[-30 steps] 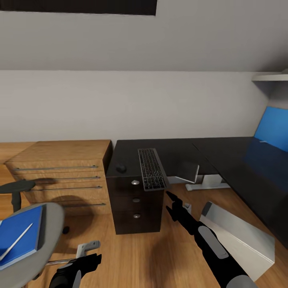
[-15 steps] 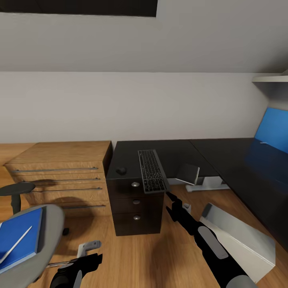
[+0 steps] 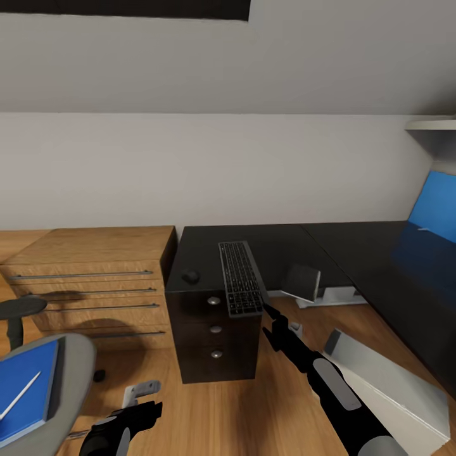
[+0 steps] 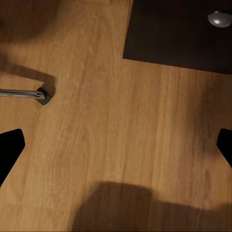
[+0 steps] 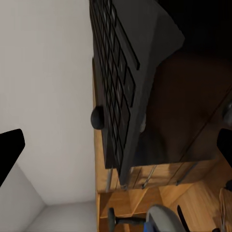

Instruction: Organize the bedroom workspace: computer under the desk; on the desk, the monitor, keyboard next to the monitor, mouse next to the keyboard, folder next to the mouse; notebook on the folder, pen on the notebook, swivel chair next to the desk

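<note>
Black right arm stretched toward keyboard edge, fingers spread; left fingers spread over floor.

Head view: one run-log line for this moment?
keyboard: on desk, near end overhanging | mouse: left of it | folder: on chair | right tool: open, below keyboard end | left tool: open, empty

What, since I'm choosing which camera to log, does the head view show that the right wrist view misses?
The head view adds the computer lying tilted on the floor and the monitor with its blue screen. The right wrist view adds a close view of the keyboard, which juts past the front edge of the desk. Both show the keyboard and the mouse beside it on the desk.
</note>
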Motion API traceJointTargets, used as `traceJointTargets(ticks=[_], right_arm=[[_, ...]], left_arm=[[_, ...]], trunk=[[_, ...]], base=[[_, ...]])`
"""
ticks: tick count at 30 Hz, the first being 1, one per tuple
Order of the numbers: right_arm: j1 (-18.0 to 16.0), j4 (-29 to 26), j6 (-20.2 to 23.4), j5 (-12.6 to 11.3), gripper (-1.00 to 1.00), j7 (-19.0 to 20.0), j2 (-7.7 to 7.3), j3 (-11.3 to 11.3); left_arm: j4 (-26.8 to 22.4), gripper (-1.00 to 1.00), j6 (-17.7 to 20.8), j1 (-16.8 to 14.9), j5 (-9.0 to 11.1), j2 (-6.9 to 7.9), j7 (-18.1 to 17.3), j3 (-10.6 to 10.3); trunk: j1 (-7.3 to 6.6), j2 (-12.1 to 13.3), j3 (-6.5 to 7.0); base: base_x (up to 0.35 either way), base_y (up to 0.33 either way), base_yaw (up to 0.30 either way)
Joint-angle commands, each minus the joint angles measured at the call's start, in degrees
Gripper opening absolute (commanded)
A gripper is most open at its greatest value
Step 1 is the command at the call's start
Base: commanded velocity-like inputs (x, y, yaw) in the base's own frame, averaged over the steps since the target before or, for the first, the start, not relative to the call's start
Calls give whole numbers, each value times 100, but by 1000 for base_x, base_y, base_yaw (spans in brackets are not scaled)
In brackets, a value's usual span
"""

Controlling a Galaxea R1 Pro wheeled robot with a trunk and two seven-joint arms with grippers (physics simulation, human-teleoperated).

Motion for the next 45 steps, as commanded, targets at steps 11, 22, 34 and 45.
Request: traceJointTargets(ticks=[11,22,34,45], right_arm=[[-5,8,4,-26,100,11,-6,11],[-5,18,4,-26,100,11,-6,11],[-5,53,4,-26,100,11,2,20],[-5,47,4,-26,100,11,3,21]], left_arm=[[0,100,27,-3,-21,-5,10,7],[-6,100,27,-3,-13,-5,7,7],[-28,100,27,-3,-4,-6,29,7],[-22,100,27,-3,-4,0,2,12]], trunk=[[1,-2,-6],[1,-2,-6],[110,-203,-95],[264,-484,-221]], base=[[100,56,0],[14,10,0],[0,0,0],[0,0,0]])
